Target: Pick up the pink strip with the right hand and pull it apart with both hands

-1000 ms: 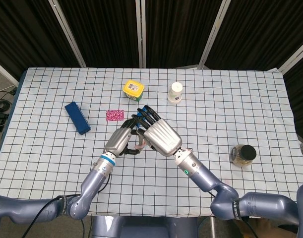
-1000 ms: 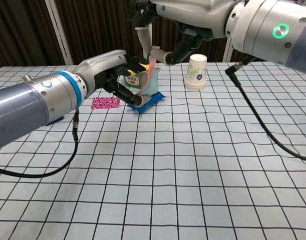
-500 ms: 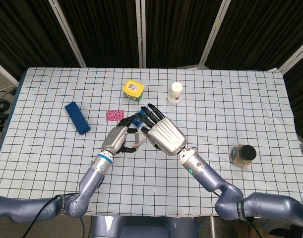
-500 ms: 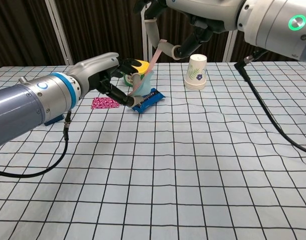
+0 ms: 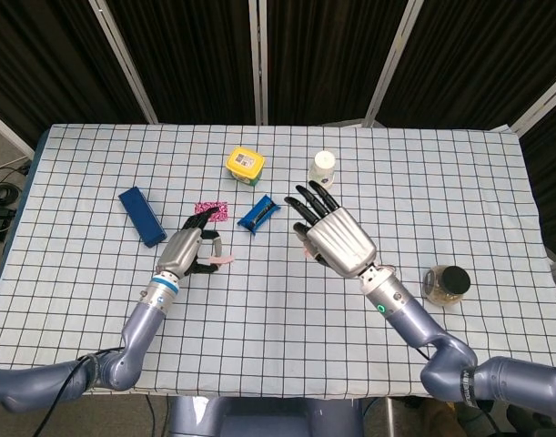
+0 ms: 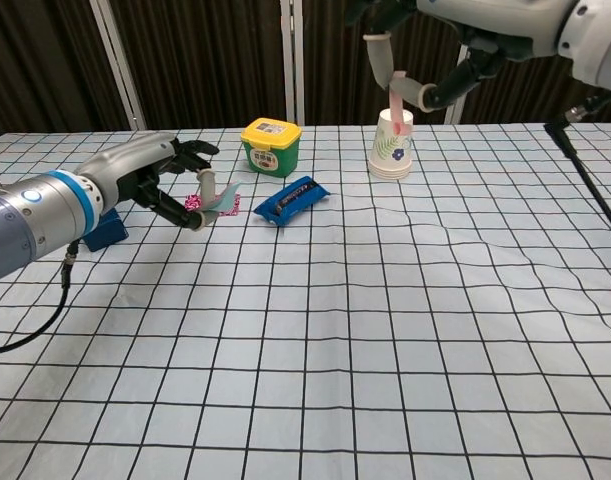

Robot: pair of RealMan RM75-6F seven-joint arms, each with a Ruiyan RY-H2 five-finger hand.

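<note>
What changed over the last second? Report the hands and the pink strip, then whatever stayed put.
The left hand and right hand drew apart sideways, and the pink strip came apart: the left hand holds one piece and the right hand pinches the other piece. The blue packet, hidden under the hands a second ago in the head view, now shows. The yellow-lidded tub, paper cup, patterned pouch and jar stayed put.

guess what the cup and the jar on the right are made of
The cup looks like matte paper: opaque white walls with a printed leaf pattern. The jar looks like clear glass or plastic: glossy and see-through, with yellowish contents showing; which one is unclear.
</note>
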